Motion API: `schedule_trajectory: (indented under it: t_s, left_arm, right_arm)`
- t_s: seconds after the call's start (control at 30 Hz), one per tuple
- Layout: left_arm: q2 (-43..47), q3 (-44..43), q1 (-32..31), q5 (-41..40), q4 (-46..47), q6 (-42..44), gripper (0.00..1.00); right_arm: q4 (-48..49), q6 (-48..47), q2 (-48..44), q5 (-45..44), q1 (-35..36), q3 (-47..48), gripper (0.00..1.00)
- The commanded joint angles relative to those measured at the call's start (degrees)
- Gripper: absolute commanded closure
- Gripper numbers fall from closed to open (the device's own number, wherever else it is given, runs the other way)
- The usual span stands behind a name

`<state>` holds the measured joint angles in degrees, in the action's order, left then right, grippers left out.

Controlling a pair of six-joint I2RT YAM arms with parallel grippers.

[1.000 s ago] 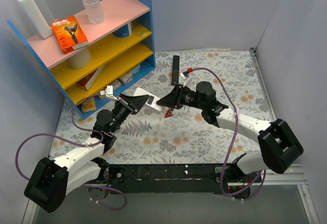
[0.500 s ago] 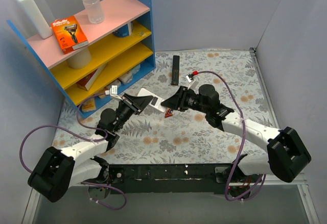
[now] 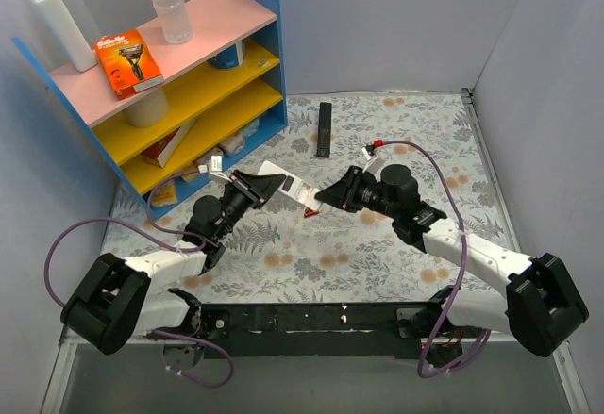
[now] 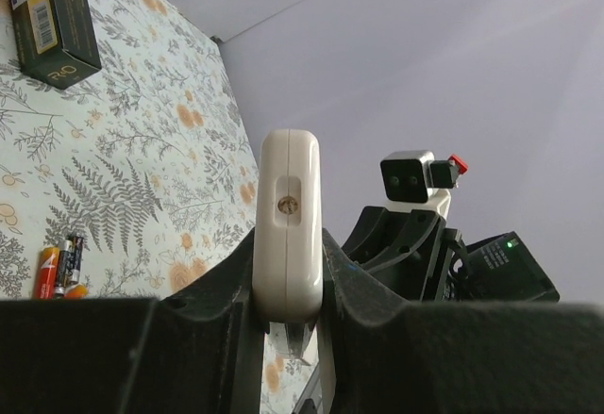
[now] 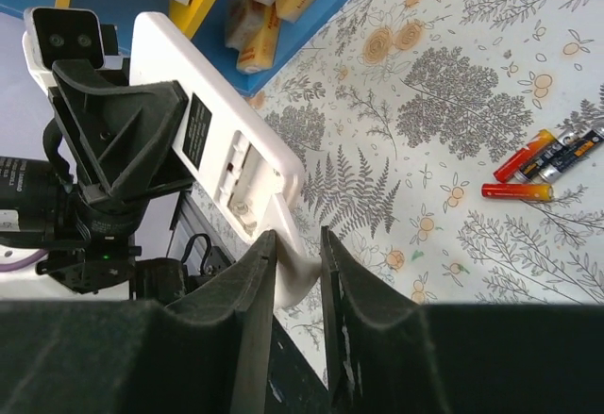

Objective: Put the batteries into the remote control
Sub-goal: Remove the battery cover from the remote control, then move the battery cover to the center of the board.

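My left gripper (image 3: 269,186) (image 4: 288,244) is shut on the remote control (image 3: 276,173) (image 4: 288,188) and holds it above the flowered mat. In the right wrist view the remote control (image 5: 160,51) shows its white back with the battery bay open. A thin white battery cover (image 5: 300,268) hangs off its lower end. My right gripper (image 3: 326,197) (image 5: 299,240) has its jaws closed around that cover. The batteries (image 3: 310,209) (image 4: 61,268) (image 5: 543,155), dark with red-orange, lie loose on the mat just below the two grippers.
A slim black box (image 3: 324,129) lies on the mat at the back. The blue shelf unit (image 3: 269,65) with yellow and pink boards stands at the back left, full of boxes. Grey walls (image 3: 538,93) close the right and back sides.
The right arm has drawn back towards the right and its jaws have narrowed on the white cover. The left gripper has carried the remote a little to the right.
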<state>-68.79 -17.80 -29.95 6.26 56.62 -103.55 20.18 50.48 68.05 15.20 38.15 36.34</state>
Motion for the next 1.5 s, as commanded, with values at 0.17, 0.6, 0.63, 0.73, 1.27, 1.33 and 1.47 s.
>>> schedule_trajectory:
  t_s: [0.17,0.6,0.63,0.73,1.27,1.33,1.47]
  left_arm:
    - [2.3,2.2,-0.1,-4.0,1.6,2.1,1.00]
    - [18.6,6.0,-0.1,-10.0,-19.7,9.0,1.00]
    - [21.2,5.9,-0.1,-10.7,-23.3,9.3,1.00]
    - [26.6,5.4,-0.1,-12.3,-30.1,10.6,1.00]
    - [41.6,1.8,-0.1,-18.0,-50.8,15.2,1.00]
    - [42.2,2.2,-0.1,-17.8,-51.4,14.9,1.00]
    - [42.6,2.8,-0.2,-17.1,-51.5,14.3,1.00]
  right_arm:
    - [0.6,-4.0,-6.6,6.3,-7.9,-3.3,0.99]
    - [-16.2,-22.3,-1.6,7.6,-14.9,-3.8,0.83]
    - [-17.2,-24.9,0.1,7.6,-14.3,-3.4,0.79]
    - [-20.1,-29.3,3.3,4.8,-11.0,-1.0,0.64]
    - [-38.5,-28.5,29.3,-20.5,10.4,25.7,0.53]
    - [-41.0,-28.0,32.6,-23.5,11.2,27.9,0.54]
    - [-45.6,-26.9,35.1,-27.7,11.4,29.1,0.58]
